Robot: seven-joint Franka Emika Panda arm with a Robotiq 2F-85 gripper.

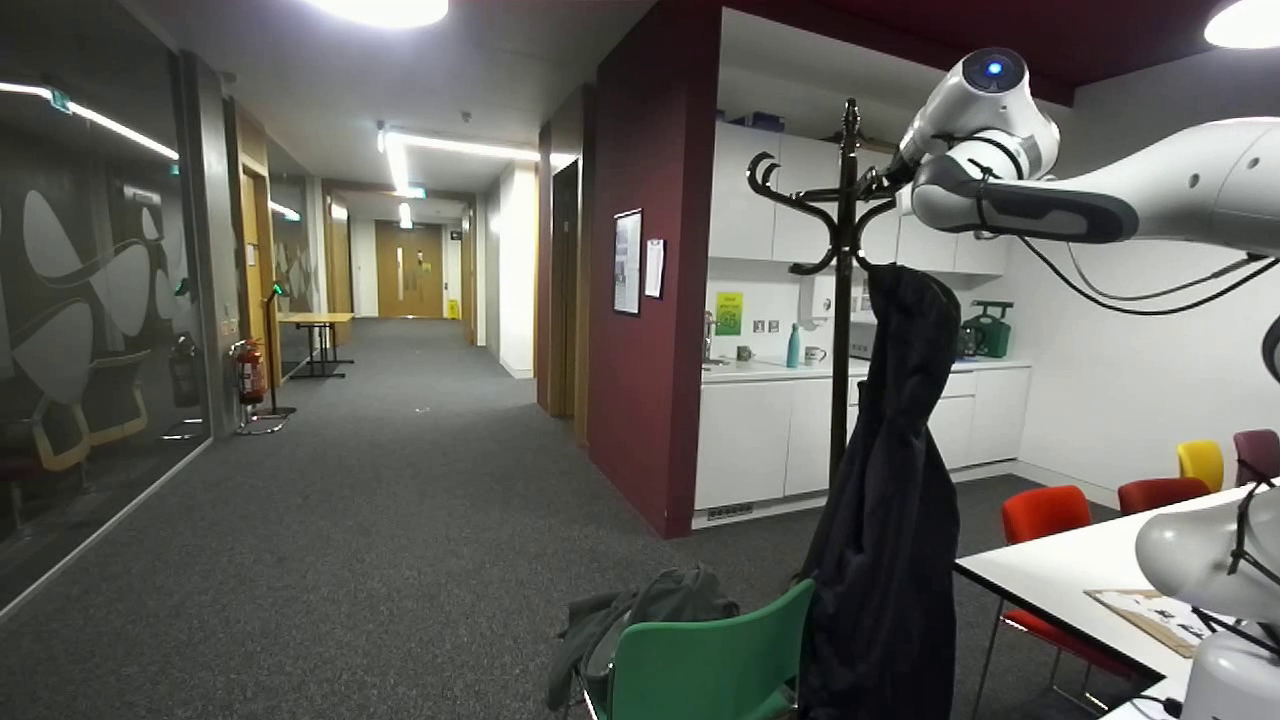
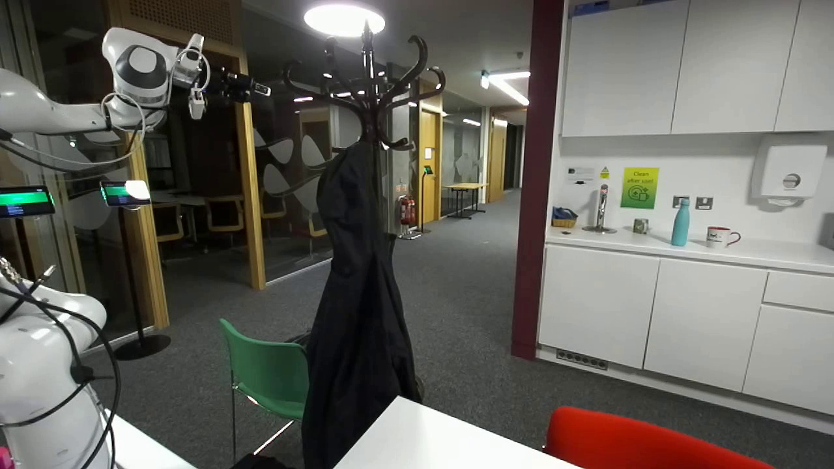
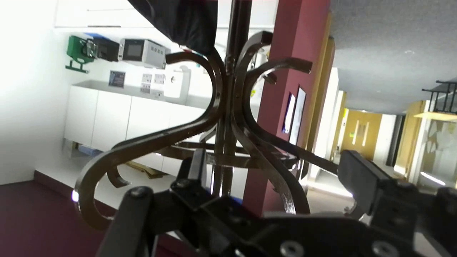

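Corridor and kitchenette: grey carpet stretches past a maroon wall; white cupboards line the recess beside it.
Coat stand: ahead of your gripper and near the green chair; its foot is hidden.
Gripper: fingers spread wide, nothing pinched between them; an exterior view shows you a gap to the stand.
Wrist view: you get the space between the fingers and, upside down, the front of the microwave, which an exterior view shows partly covered by the black coat.
Exterior views: a grey bundle by the chair comes through clearly in an exterior view; the "Clean after use" sign is readable to you in an exterior view.
Stand's axis: pole upright in both exterior views; curved hooks fan outward near the top, which points down the frame in your wrist view.
Coat's axis: lengthwise along the pole, hem toward the floor.
Finish: glossy stand, nearly black from outside, brown with bright highlights from your wrist camera; coat dark, matte, loosely creased.
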